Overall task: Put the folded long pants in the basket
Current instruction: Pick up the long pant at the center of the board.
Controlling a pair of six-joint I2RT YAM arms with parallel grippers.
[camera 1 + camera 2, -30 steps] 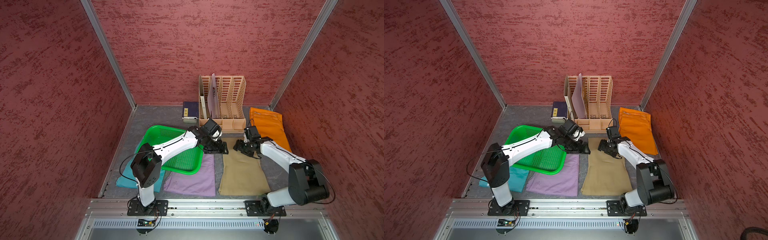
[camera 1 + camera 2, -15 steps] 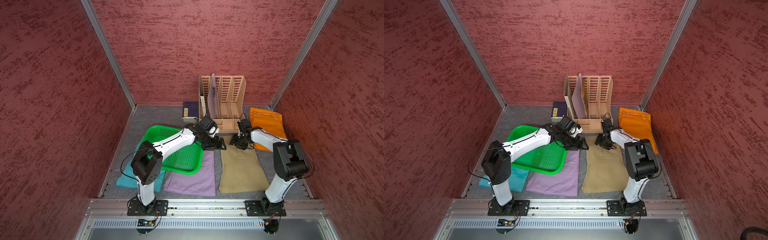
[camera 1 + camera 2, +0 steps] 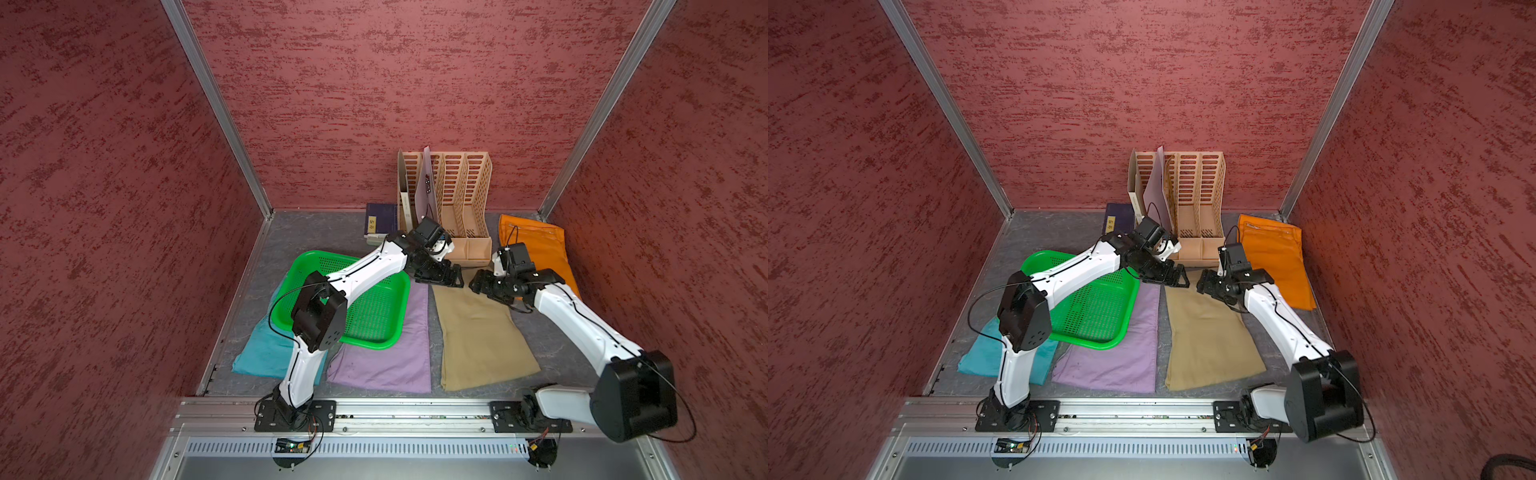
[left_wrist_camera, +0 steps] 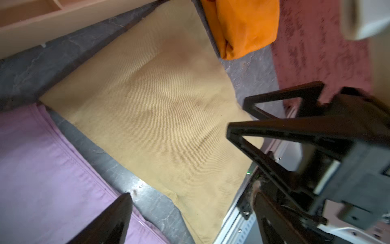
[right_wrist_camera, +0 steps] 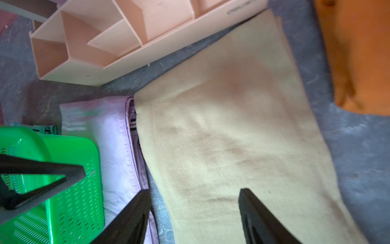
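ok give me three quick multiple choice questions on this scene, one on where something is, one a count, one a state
1. Where do the orange folded cloth trousers lie?
A. in the basket
B. on the grey mat beside the beige slotted file organiser
C. under the lilac trousers

2. How many trousers lie in the shallow bright green mesh plastic basket?
A. none
B. one
C. two

3. What state is the right gripper in?
A. shut on the basket rim
B. shut on the orange trousers
C. open, holding nothing

Answers: 1 B, they lie flat next to the organiser; 2 A, both top views show only bare mesh; 3 C, the right wrist view shows its fingers apart above the tan folded trousers.
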